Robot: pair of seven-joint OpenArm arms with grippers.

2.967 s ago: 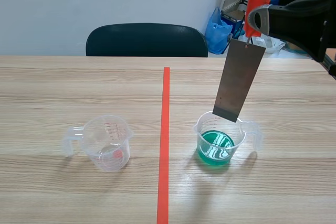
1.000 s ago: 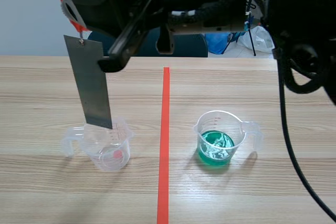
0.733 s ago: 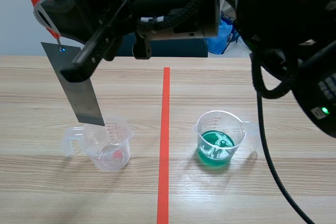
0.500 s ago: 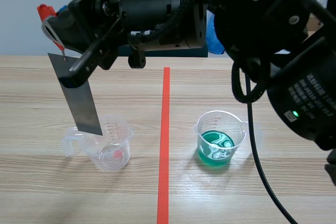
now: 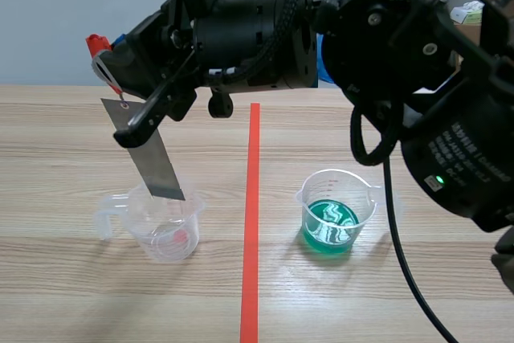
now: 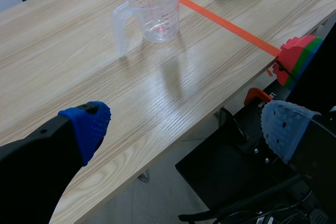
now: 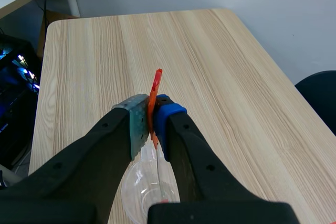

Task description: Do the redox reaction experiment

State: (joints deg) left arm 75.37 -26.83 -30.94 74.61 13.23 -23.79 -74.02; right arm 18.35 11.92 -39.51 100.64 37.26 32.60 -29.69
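Overhead, the right gripper (image 7: 152, 116), reaching across the tape line (image 5: 252, 198), pinches a red clip (image 5: 98, 44) whose tilted metal plate (image 5: 152, 154) hangs over the clear measuring cup (image 5: 165, 226). The left gripper (image 6: 186, 127) hangs open off the table (image 6: 79, 40) edge.

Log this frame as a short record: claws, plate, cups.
Right claw: shut on red clip, past the tape line, above clear cup
Metal plate: hangs tilted from the clip, lower end at clear cup's rim
Clear cup: left of the tape
Green cup: right of the tape, holds green liquid
Left claw: open, near the table's edge
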